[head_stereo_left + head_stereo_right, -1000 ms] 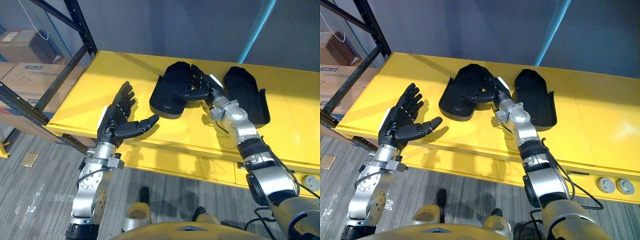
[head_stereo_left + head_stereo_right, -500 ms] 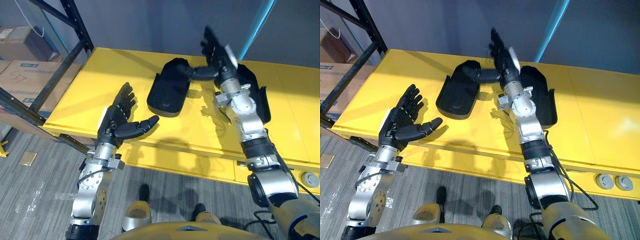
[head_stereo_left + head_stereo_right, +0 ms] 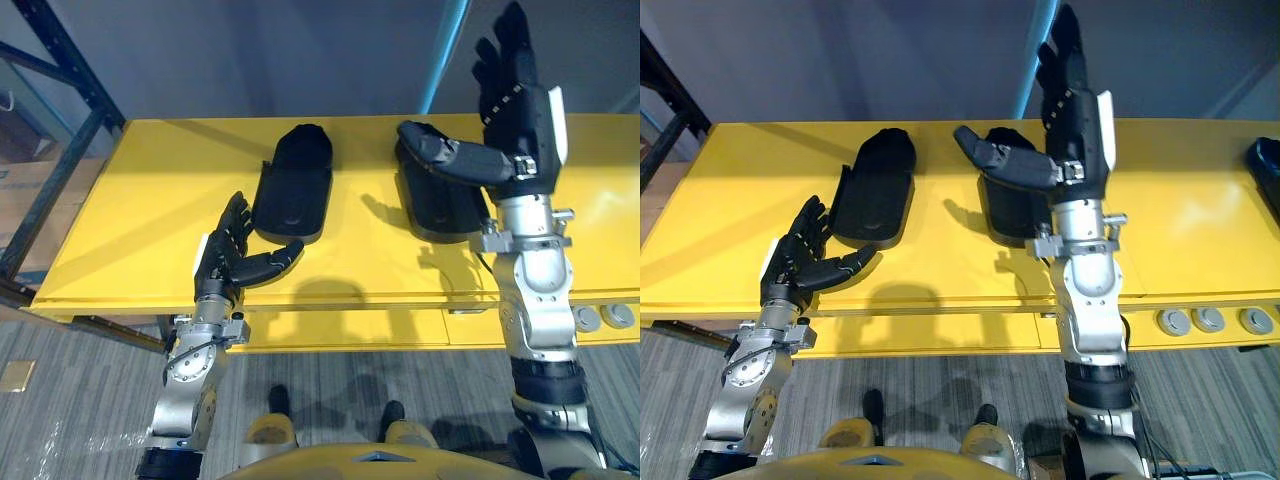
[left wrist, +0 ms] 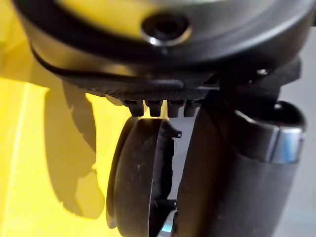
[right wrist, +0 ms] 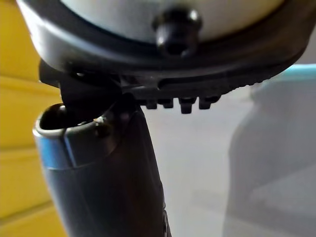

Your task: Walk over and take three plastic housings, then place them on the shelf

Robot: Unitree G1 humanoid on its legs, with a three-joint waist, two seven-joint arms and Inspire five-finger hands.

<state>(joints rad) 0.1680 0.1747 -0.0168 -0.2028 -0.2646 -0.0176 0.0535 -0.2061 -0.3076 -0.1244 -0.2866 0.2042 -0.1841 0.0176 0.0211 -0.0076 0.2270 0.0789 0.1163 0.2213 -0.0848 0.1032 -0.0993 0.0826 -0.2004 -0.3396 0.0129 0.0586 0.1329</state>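
While the right hand [image 3: 515, 115] is held high above the yellow shelf [image 3: 150, 220], fingers straight and spread, thumb jutting sideways, it holds nothing — the thumb only crosses in front of the right plastic housing [image 3: 440, 208], which lies flat on the shelf behind it. The left plastic housing [image 3: 292, 185] lies flat too, well apart from the other. Just in front of it, the left hand [image 3: 228, 258] hovers over the shelf's front part, fingers straight, thumb out, empty. A dark rack post [image 3: 60, 52] stands at the left, and a pale blue strip [image 3: 450, 40] runs up the wall. Round silver fittings [image 3: 1173, 321] sit in the shelf's front edge. A dark object [image 3: 1267, 160] lies at the far right — what it is, I cannot tell.
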